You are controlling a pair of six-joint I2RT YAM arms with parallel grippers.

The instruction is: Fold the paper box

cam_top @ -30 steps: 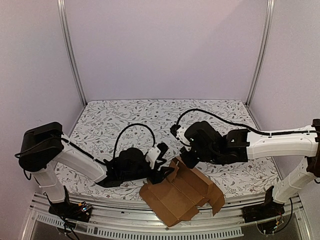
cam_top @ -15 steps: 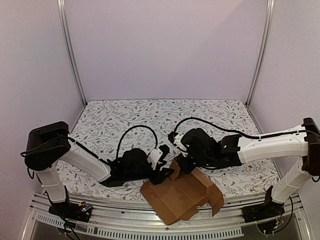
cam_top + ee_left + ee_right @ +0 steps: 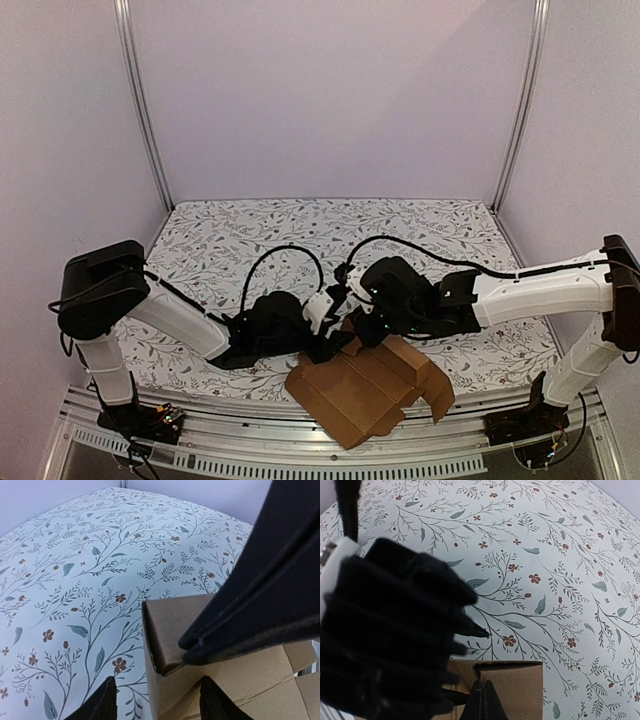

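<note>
Floral tabletop (image 3: 250, 230), paper box (image 3: 365, 385) half-folded at its near edge between both arms. Left jaws sit spread around a raised corner, right jaws pressed together at a flap's top edge. Push too hard and it could skid off the front

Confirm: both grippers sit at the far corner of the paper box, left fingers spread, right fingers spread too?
Not quite. The right gripper is shut: the right wrist view shows its fingertips pressed together over the paper box. The rest holds. Both grippers are at the box's far corner, and the left gripper has its fingers spread.
</note>
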